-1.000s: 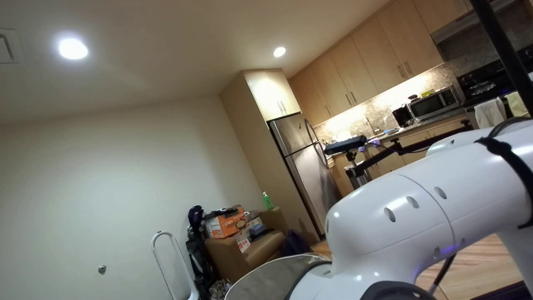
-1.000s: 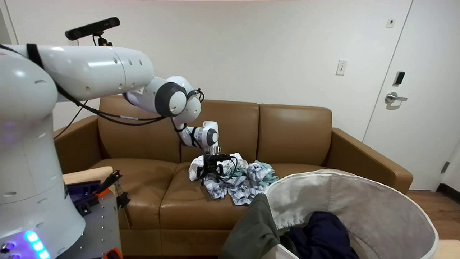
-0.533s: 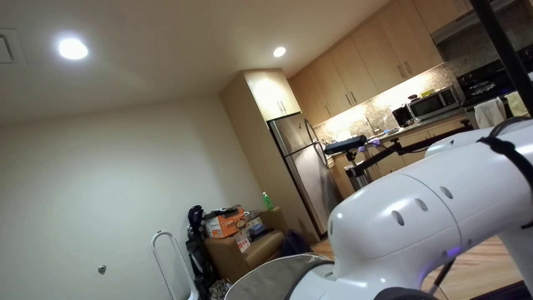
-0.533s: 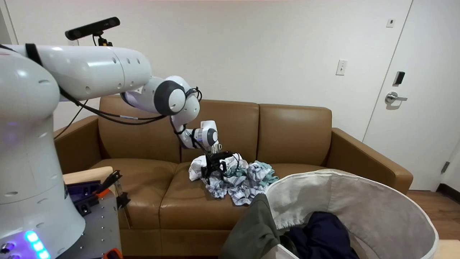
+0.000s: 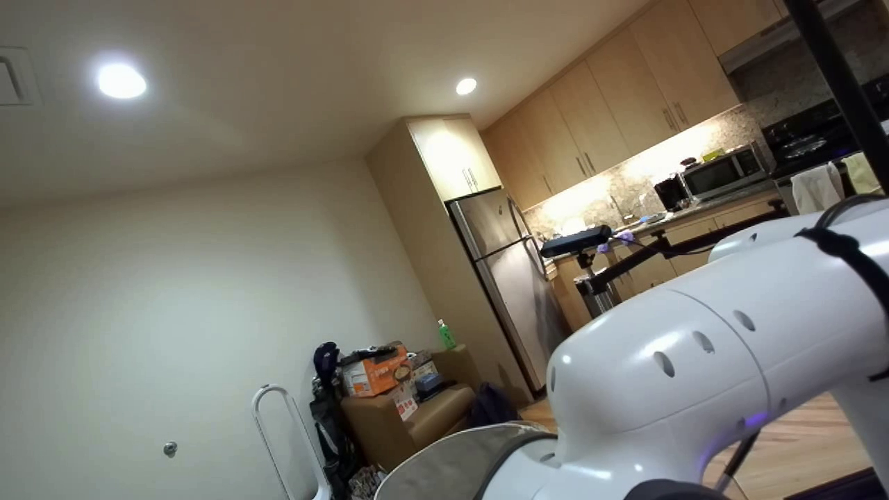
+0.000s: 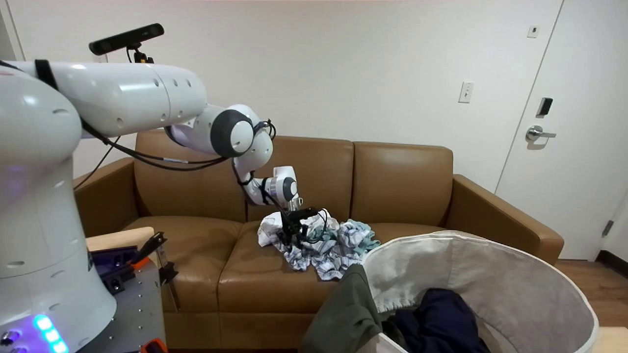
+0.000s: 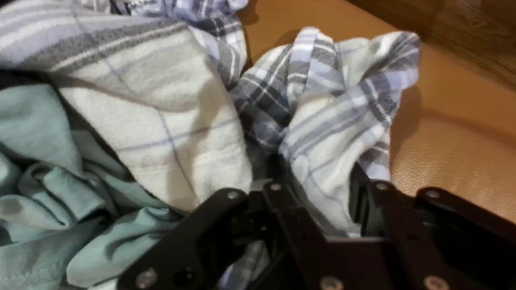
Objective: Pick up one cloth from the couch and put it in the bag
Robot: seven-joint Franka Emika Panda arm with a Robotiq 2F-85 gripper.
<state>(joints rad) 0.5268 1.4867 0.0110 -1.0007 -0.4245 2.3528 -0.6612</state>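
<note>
A crumpled plaid cloth [image 6: 333, 260], white, grey and lavender, lies on the brown couch [image 6: 400, 181], bunched with a teal cloth [image 6: 363, 238] and a white one [image 6: 269, 228]. My gripper [image 6: 293, 235] points down into the pile's near-left part. In the wrist view, a fold of the plaid cloth [image 7: 326, 161] rises between the gripper's [image 7: 316, 173] jaws, which stand partly apart around it. The fingertips are sunk in fabric, so how firmly it is pinched is unclear. The bag [image 6: 456, 260], pale and wide-mouthed, stands in front of the couch at right.
Inside the bag lies a navy cloth [image 6: 441, 318]; an olive cloth [image 6: 343, 314] hangs over its rim. A metal stand with clamps [image 6: 142, 279] is beside the arm base. The couch armrest [image 6: 510, 215] rises behind the bag. A black camera [image 6: 126, 38] sits above the arm.
The gripper has tilted, shifted slightly right and sunk a little deeper into the pile. Its jaws have drawn closer together. The bag and the cloths in it have not moved.
</note>
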